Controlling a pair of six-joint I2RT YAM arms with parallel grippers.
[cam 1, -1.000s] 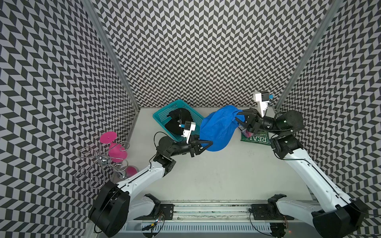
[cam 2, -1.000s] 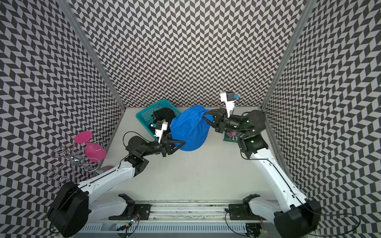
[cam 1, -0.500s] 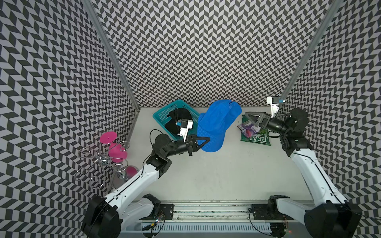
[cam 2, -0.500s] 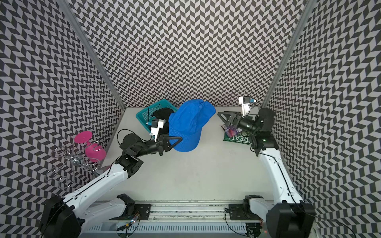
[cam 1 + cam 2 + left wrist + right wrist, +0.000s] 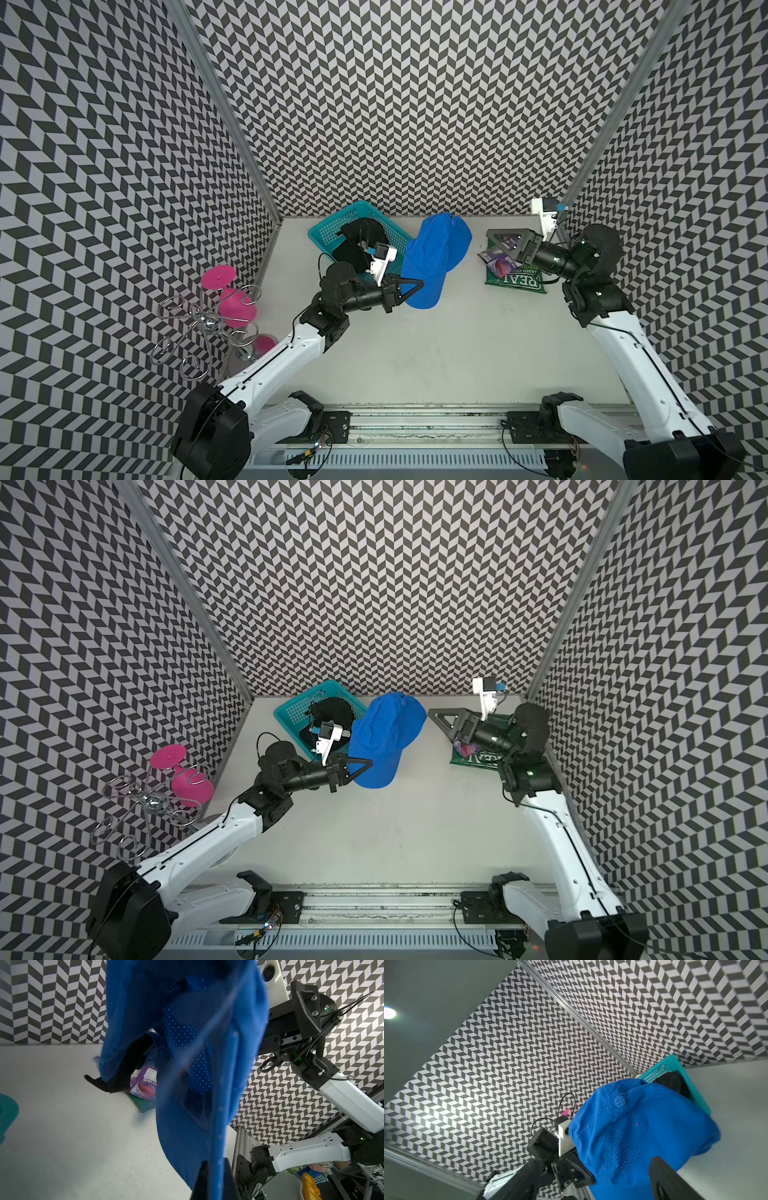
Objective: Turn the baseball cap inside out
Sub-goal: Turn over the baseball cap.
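Starting at the left: clamping the left tool (image 5: 411,286) shut on a thin fold at the edge of the blue baseball cap (image 5: 436,253), and holding it off the counter (image 5: 436,353) by that pinch alone. Risking a slip here, judging by how little fabric is sitting between the fingertips (image 5: 228,1182) in the left wrist view. Risking losing the edge and dropping the baseball cap under any tug from the other side.

Hanging the baseball cap just beside the teal basket (image 5: 328,226), overlapping its near rim in both top views; not managing to tell whether touching it. Possibly snagging that rim, or the black item (image 5: 351,232) lying inside, when swinging or pushing the crown that way.

Showing the crown button (image 5: 620,1101) on the outside in the right wrist view, so probably not yet turning anything through. Dangling loose fabric (image 5: 122,1072) from the open underside, apt to be catching a fingertip going in.

Further right: spreading the right tool (image 5: 446,725) wide open, gripping nothing, keeping apart from the baseball cap and hovering above the snack bags (image 5: 513,276). Pushing in off-centre, likely folding the limp crown sideways rather than inverting it. Staying high, so not likely dragging the snack bags along the counter.
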